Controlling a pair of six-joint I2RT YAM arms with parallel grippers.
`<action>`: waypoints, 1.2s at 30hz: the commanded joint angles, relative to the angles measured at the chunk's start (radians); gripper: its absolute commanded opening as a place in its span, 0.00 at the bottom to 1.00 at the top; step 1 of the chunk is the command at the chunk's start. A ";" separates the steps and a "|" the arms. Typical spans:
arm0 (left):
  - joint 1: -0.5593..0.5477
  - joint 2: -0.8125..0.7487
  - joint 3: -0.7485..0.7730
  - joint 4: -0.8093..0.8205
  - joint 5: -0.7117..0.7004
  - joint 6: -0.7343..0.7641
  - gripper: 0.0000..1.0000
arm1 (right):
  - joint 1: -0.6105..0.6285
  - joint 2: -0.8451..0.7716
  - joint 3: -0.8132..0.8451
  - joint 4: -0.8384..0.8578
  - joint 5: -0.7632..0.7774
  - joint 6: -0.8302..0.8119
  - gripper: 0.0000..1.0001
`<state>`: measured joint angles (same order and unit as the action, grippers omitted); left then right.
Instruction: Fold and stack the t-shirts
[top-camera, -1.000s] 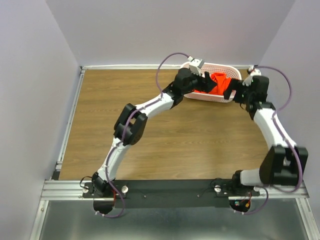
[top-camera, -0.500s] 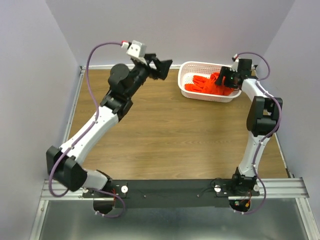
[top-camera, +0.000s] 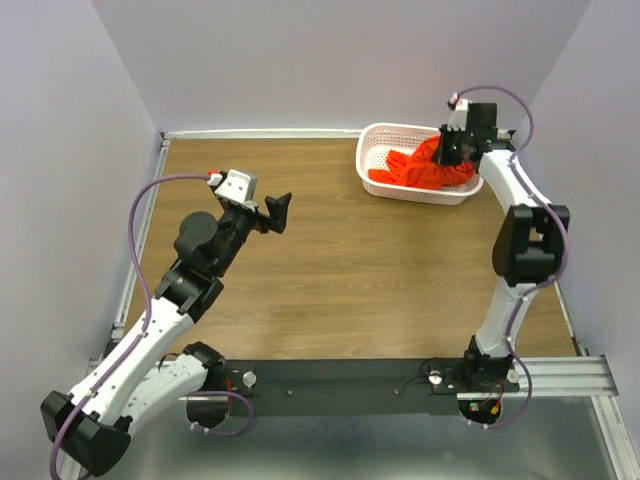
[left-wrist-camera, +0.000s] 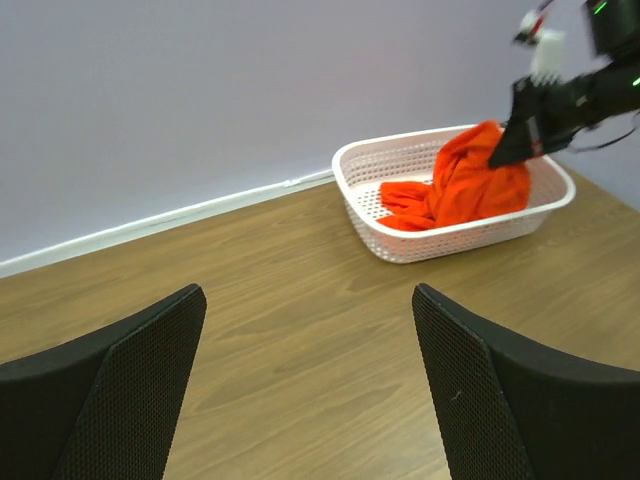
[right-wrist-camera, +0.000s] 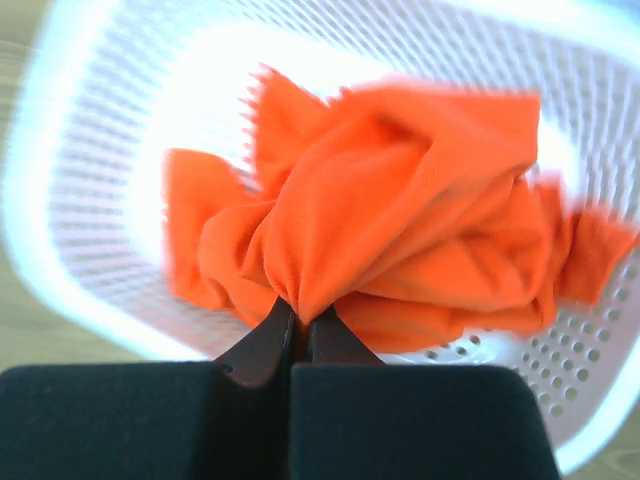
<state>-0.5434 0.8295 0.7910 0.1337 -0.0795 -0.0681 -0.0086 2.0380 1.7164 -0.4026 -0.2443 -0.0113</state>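
T-shirt (right-wrist-camera: 400, 210) pinched in right gripper (right-wrist-camera: 300, 325), apparently above basket (top-camera: 392, 133); left gripper (left-wrist-camera: 308, 305) spread wide

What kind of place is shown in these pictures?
Probably a robot laboratory test cell: a wooden table boxed in by plain walls, a left arm and right arm bolted at its near edge, and a basket with a t-shirt in it.

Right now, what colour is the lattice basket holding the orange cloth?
The plastic lattice basket is white, clearest in the left wrist view.
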 joint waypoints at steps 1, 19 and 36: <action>0.003 -0.041 -0.070 0.012 -0.123 0.097 0.93 | 0.116 -0.263 0.023 0.008 -0.030 -0.113 0.01; 0.005 -0.288 -0.151 0.038 -0.284 0.123 0.93 | 0.211 -0.568 0.161 -0.021 -0.631 0.079 0.01; 0.007 -0.282 -0.164 0.057 -0.190 0.123 0.93 | 0.374 -0.730 -0.412 -0.087 -0.225 -0.298 1.00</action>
<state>-0.5423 0.5407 0.6350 0.1753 -0.3069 0.0490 0.3599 1.3457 1.3636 -0.4702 -0.7254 -0.1448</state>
